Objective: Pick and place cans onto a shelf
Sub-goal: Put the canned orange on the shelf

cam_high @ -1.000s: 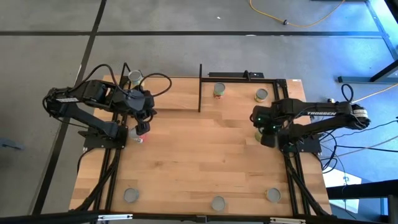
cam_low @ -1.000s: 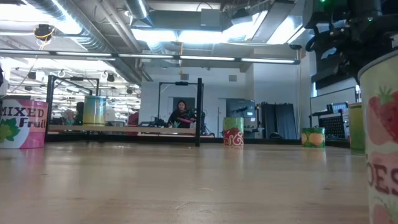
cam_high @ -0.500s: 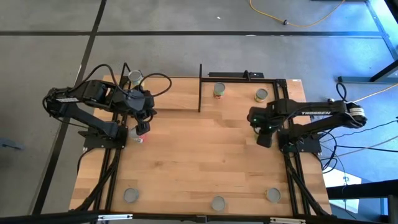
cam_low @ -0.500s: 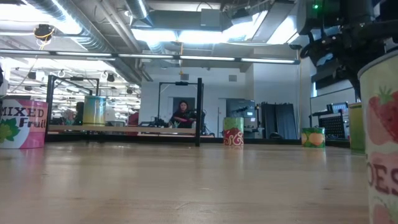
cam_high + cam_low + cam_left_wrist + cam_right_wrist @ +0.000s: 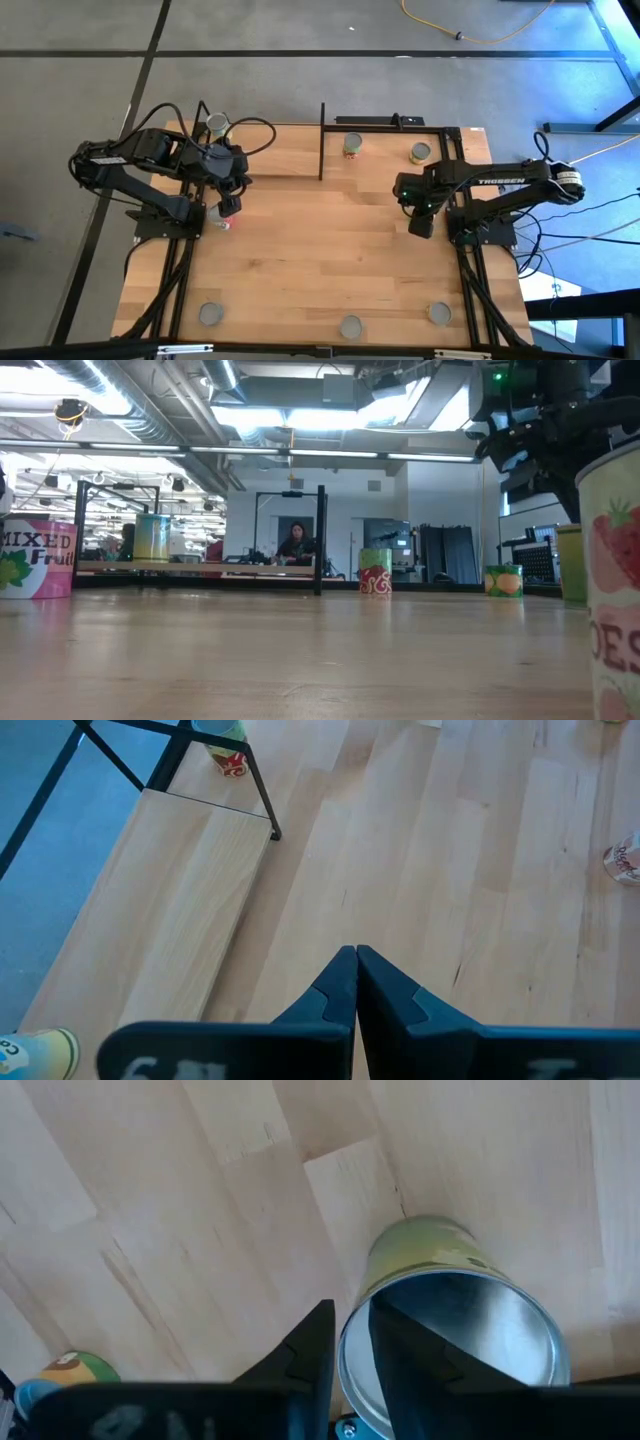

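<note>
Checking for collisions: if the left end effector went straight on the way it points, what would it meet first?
Probably the bare table. The shut left end effector points down at open wood; the shelf lies off to one side, and the nearest can stands farther off. Depth is unclear.

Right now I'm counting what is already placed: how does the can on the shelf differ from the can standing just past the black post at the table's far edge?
The shelf can stands raised on the shelf, while the post-side can sits on the table. The shelf can's label looks bluish and yellow, whereas the post-side can's is green over red. Both stand upright and have silver tops.
</note>
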Tool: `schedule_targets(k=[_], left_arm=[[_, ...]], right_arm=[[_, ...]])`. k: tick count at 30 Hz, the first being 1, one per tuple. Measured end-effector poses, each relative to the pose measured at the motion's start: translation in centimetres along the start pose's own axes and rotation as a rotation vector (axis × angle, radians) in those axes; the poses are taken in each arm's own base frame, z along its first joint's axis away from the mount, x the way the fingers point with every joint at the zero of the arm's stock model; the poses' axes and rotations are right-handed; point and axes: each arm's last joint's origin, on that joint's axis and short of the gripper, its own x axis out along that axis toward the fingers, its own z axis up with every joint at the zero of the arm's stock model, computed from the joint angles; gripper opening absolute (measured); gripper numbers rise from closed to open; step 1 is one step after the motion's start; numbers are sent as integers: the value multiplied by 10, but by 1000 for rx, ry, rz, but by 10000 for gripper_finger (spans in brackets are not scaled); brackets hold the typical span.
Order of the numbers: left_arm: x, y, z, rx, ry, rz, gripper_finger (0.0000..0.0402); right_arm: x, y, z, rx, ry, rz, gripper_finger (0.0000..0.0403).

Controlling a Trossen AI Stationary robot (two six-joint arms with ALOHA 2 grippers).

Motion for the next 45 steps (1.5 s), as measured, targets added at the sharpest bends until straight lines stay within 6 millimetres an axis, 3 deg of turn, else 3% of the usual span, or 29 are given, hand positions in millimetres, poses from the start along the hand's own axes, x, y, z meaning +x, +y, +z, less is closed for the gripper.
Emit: schedule_targets(k=[6, 12, 23, 40, 45], left_arm=[[0, 0, 0, 0, 0, 0, 0], [0, 0, 0, 1, -1, 2, 0], [0, 0, 0, 0, -2, 5, 0], [0, 0, 0, 1, -2, 6, 0], [0, 0, 0, 9, -2, 6, 0]], right_arm=[[0, 0, 0, 22, 2, -5, 63], [1, -1, 0, 53, 2, -25, 10], [-1, -1, 0, 51, -4, -40, 2], [-46, 9, 17, 40, -159, -23, 1], [-49, 14, 35, 15, -151, -24, 0]])
